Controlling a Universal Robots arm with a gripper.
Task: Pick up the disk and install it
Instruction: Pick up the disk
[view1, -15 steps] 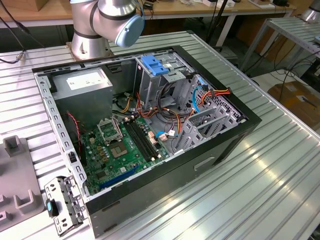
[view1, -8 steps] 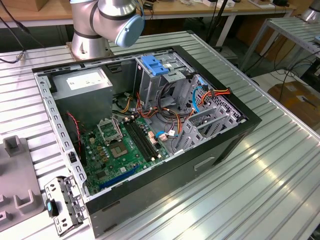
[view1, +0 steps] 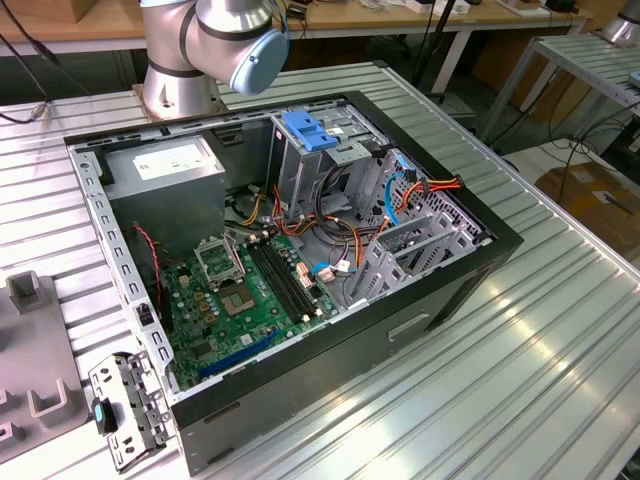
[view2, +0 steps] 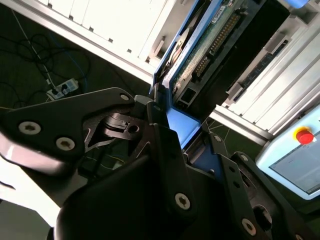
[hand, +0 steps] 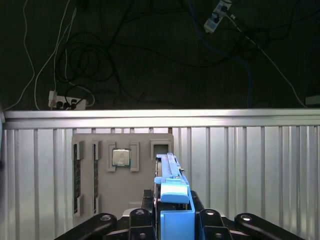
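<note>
The disk (hand: 172, 192) stands edge-on between my fingers in the first wrist view, its bright blue carrier rail facing the camera. In the second wrist view the disk (view2: 210, 45) shows its green circuit-board side and a blue rail, held up above the ribbed metal table. My gripper (hand: 172, 222) (view2: 187, 131) is shut on the disk's blue-framed end in both wrist views. The open computer case (view1: 470, 270) lies on the table in the exterior view, with a metal drive cage topped by a blue latch (view1: 308, 131) at its far side. The arm's base (view1: 185, 70) stands behind the case.
A grey holder tray (hand: 122, 175) with a processor chip (hand: 120, 157) and memory sticks lies on the table below the disk. A grey tray (view1: 30, 350) and a metal bracket (view1: 125, 405) sit at the exterior view's left. Cables cover the floor beyond the table edge (hand: 160, 116).
</note>
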